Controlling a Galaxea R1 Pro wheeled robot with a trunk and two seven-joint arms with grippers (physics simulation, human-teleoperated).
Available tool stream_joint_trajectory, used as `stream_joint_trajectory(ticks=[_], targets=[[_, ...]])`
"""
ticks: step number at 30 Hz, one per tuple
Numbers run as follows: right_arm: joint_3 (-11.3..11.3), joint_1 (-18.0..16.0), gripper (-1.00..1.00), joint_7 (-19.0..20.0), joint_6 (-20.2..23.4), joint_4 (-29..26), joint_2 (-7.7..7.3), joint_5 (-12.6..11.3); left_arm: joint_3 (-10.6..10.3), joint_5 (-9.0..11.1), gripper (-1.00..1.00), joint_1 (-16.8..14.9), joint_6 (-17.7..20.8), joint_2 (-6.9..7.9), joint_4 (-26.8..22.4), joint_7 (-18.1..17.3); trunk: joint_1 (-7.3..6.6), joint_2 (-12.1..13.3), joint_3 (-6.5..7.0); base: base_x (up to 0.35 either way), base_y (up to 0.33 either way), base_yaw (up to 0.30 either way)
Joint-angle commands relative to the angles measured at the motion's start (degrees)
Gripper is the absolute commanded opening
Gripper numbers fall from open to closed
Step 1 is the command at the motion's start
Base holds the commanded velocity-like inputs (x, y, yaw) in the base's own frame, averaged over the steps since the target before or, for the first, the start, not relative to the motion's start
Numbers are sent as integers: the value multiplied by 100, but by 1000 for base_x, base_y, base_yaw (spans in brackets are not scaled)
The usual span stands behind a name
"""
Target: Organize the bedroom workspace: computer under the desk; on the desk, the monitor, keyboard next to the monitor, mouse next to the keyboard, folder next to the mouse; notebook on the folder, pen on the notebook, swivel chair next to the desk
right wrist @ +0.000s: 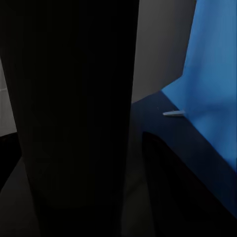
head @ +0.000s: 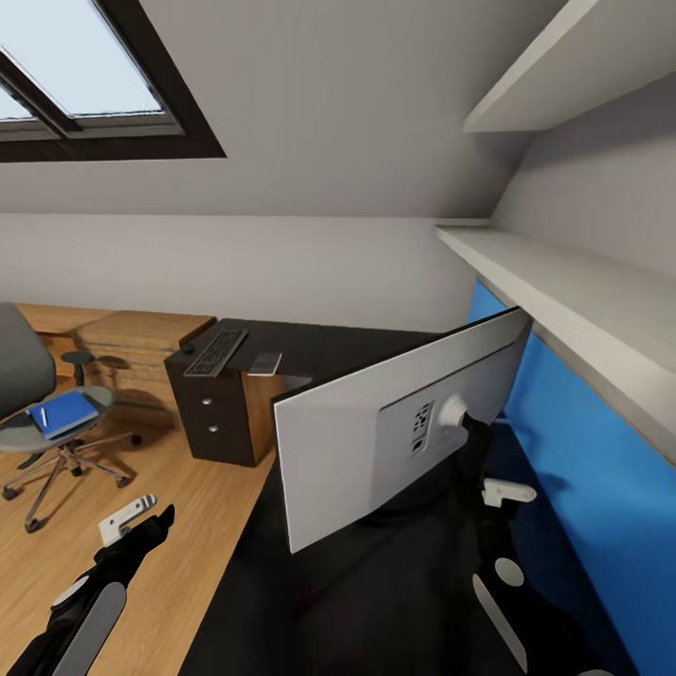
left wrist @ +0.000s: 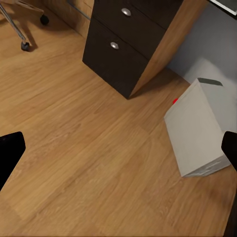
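Note:
The white monitor [head: 399, 437] stands tilted on the dark desk [head: 310, 591], its back towards me. My right arm [head: 507, 573] reaches to its black stand [right wrist: 74, 108]; the fingers are lost in the dark there. The keyboard [head: 216, 352] lies at the desk's far end, with a small dark mouse [head: 188, 349] beside it. On the swivel chair [head: 28, 376] at the left lie a blue folder [head: 64, 413] and a pen [head: 43, 416]. My left gripper [left wrist: 118, 150] hangs open over the floor, near the white computer tower [left wrist: 202, 131].
A dark drawer unit [left wrist: 126, 47] holds up the desk's far end. A flat grey object [head: 267, 362] lies by the keyboard. White shelves [head: 563, 282] jut out above the desk's right side, over a blue wall panel [head: 601, 498]. Wooden floor [left wrist: 74, 123] spreads left.

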Motion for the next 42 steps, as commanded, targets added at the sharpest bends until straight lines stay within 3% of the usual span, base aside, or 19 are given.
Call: stream_joint_trajectory(ticks=[1,42], targets=[[34,-9,-100,-29,-43,-8,-9,-25,-2,44,100,-2,23,1,-10,30,2,-5,-6,94,0,0],[42,-9,-100,-21,-43,1,-9,-25,-3,52,100,-2,23,1,-10,30,2,-5,3,11,-2,-36]])
